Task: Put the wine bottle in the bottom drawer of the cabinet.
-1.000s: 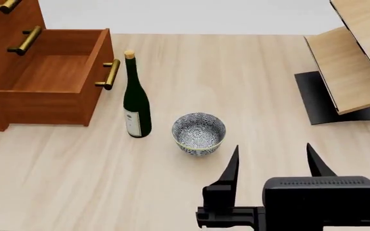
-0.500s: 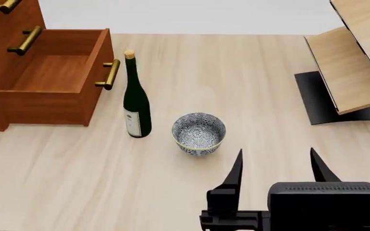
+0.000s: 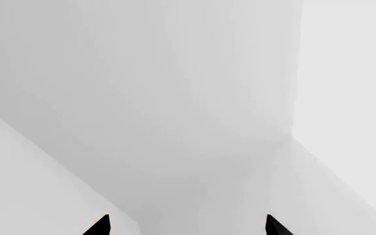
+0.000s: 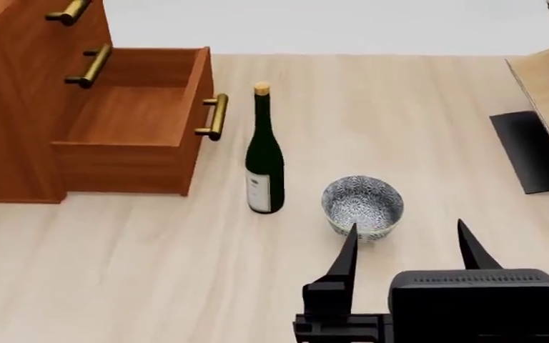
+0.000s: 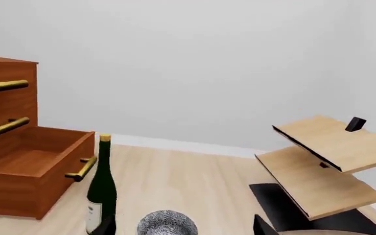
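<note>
Left wrist view: only pale walls and two dark tips of the left gripper (image 3: pixel 184 226), set wide apart with nothing between them.

Head view: the bottom drawer (image 4: pixel 131 125) of the cabinet (image 4: pixel 8 107) stands pulled out, its box bare. The wine bottle (image 4: pixel 264 153) stands upright on the worktop (image 4: pixel 141 264), just beside the drawer front; a patterned bowl (image 4: pixel 362 206) sits near it, nothing visible inside. The right gripper (image 4: pixel 408 246) is spread and holds nothing.

Right wrist view: bottle, bowl, open drawer, and a tilted pale rack (image 5: pixel 325 166).
</note>
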{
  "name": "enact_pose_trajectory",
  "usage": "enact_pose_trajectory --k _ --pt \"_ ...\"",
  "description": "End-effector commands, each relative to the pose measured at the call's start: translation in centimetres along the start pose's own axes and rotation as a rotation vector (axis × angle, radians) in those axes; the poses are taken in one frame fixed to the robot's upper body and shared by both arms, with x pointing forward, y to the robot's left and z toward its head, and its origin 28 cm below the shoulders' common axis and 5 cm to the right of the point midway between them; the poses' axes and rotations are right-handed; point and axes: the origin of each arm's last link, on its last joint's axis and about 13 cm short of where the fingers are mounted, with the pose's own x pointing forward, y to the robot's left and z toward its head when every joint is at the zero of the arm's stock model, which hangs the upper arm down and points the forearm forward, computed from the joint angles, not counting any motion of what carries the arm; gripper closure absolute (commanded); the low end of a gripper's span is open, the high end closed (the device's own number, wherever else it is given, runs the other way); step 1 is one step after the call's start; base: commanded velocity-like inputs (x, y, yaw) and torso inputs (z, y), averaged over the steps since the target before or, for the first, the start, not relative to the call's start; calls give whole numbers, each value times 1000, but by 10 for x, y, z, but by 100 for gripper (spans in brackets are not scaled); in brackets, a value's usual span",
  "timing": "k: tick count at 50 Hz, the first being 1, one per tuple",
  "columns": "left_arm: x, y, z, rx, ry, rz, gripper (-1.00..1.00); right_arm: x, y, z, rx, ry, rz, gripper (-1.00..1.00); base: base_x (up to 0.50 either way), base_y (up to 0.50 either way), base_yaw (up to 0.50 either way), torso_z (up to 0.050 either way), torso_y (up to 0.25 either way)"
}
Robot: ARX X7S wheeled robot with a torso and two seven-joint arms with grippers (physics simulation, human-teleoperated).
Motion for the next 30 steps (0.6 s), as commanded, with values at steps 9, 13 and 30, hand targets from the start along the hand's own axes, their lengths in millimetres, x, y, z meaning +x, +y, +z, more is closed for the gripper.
enact_pose_trajectory --k 9,13,30 --pt "1 1 -2 43 22 16 -100 0 1 2 -2 1 3 -100 77 328 0 0 0" --pt "1 1 -2 49 24 11 -100 0 1 0 -10 7 6 -100 89 269 0 33 1" --pt "-1 1 -2 57 -2 -14 -100 0 1 0 -12 4 13 -100 121 269 0 24 2"
